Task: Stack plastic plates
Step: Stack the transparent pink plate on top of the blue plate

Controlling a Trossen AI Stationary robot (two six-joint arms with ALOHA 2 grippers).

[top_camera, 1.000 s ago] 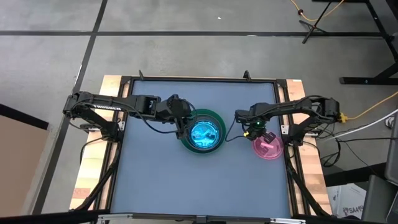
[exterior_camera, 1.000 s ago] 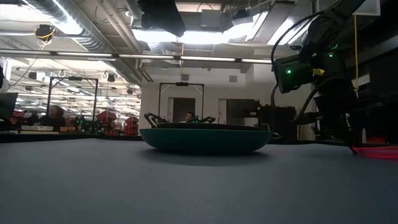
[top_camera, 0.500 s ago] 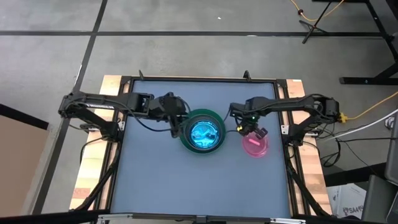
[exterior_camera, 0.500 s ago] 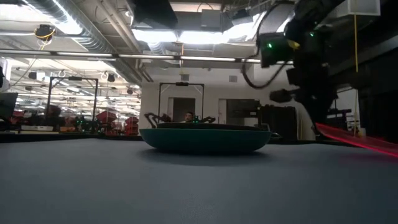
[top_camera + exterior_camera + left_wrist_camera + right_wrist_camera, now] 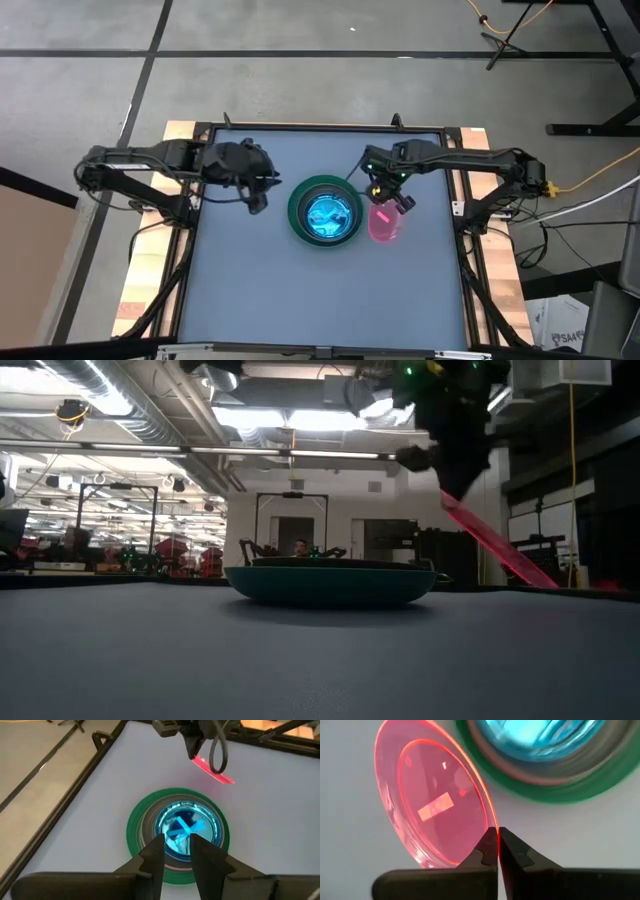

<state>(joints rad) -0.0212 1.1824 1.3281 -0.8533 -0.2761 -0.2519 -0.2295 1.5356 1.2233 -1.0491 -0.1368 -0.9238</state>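
Plates are almost all in one pile, as far as I can see. I see the big dark green plate (image 5: 296, 199) at the bottom, in the middle of the table (image 5: 250, 280). A grey plate (image 5: 148, 818) sits in it, and a see-through blue plate (image 5: 329, 215) is on top. I cannot count the ones hidden between. One see-through pink plate (image 5: 384, 223) is left. My right gripper (image 5: 383, 196) pinches its rim tight and holds it tilted in the air, just beside the pile. I think it goes on top next. My left gripper (image 5: 256, 194) waits near the pile's other side, fingers (image 5: 154, 854) a little apart, holding nothing.
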